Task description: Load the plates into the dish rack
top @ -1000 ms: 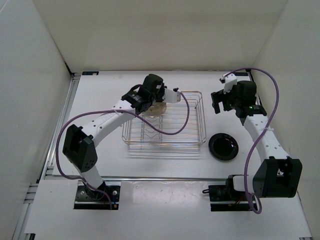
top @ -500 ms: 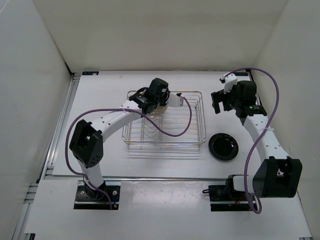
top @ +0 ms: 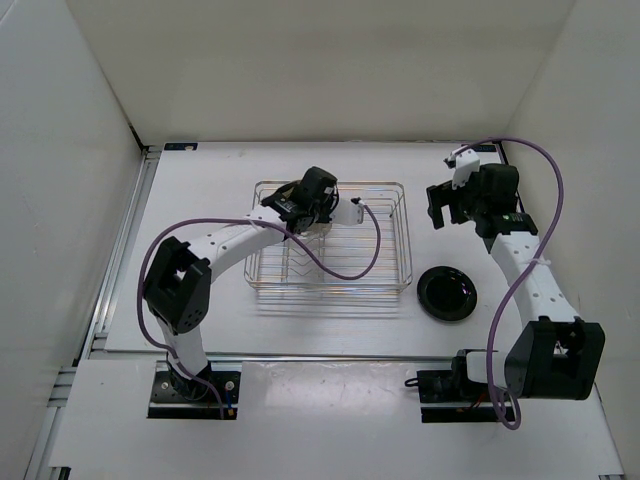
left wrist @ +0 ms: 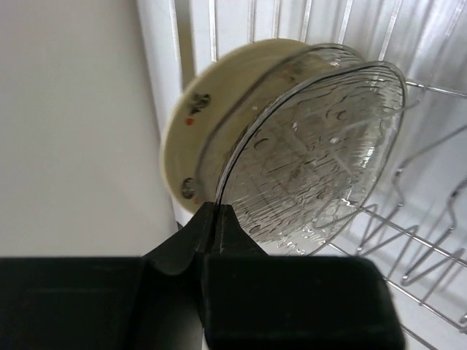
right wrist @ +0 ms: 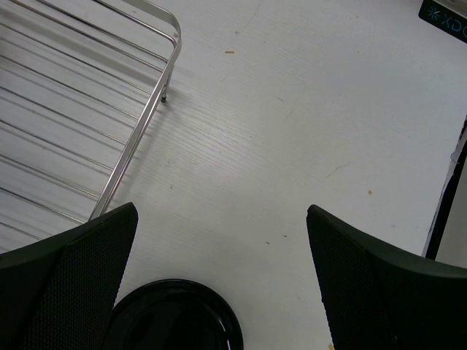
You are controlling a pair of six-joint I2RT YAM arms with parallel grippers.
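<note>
My left gripper [left wrist: 217, 208] is shut on the near rim of the translucent speckled plate [left wrist: 314, 153], which it holds on edge over the dish rack [left wrist: 430, 240]. A cream-yellow plate [left wrist: 191, 138] stands right behind it, touching or nearly so. In the top view the left gripper [top: 316, 196] sits over the rack's [top: 385, 285] back left part and hides both plates. The glossy black plate [top: 446, 293] lies flat on the table right of the rack; it also shows in the right wrist view [right wrist: 175, 321]. My right gripper [right wrist: 221, 211] is open and empty above the table [top: 452, 202].
The rack's corner [right wrist: 164, 51] is left of my right gripper. White walls enclose the table on three sides. The left arm's purple cable [top: 345, 262] hangs over the rack. The fourth plate is out of view.
My left gripper has moved down over the rack's back left part, with the plate in it. The right arm has barely moved.
</note>
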